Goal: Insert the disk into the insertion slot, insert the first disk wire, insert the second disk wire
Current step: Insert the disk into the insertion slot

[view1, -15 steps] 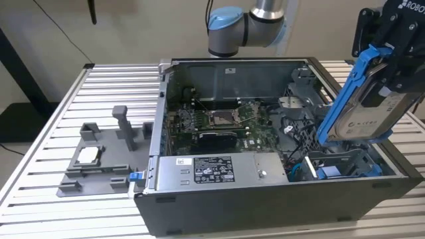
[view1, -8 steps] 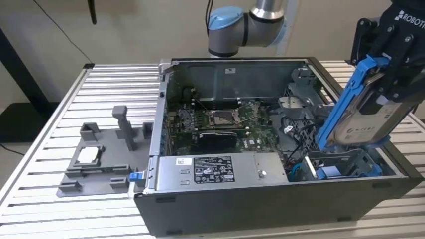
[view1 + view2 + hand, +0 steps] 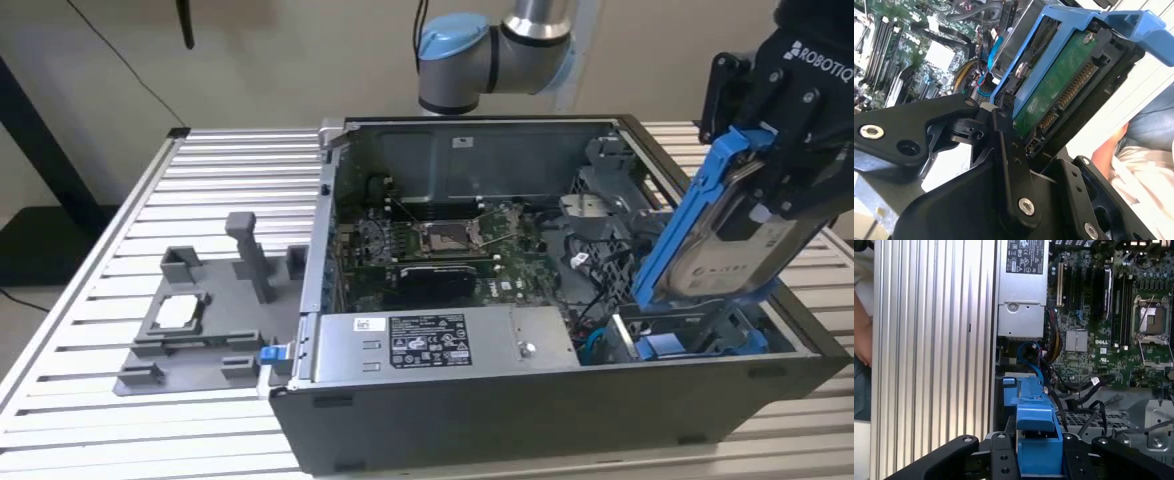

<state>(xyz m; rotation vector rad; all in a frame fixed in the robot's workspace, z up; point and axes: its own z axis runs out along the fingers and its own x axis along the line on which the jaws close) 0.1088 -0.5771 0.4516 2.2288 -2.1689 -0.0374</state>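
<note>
On the slatted metal table lies an open grey computer case, and it takes up the exterior view's right half. A grey moulded fixture rests right beside it on the exterior view's left. Inside the case, the labelled power-supply box runs along the near wall and the motherboard lies flat on the floor beyond it. Loose black cables trail between the board and the drive cage. The arm rises behind the far wall, and its gripper hangs over the case's near right corner with its fingers clamped on the disk, one against each flat face. The disk sits in its blue carrier and is tilted steeply: its long axis is close to upright, the top leaning toward the exterior view's right. The insertion slot, with its blue trim, lies directly below the gripper, and the disk's lower end points down into its mouth. I cannot tell whether that end touches the slot's rim. The disk is plainly not seated, since most of its length stands above the case. In the second wrist view the disk's connector edge is bare, with no wire plugged into it.
</note>
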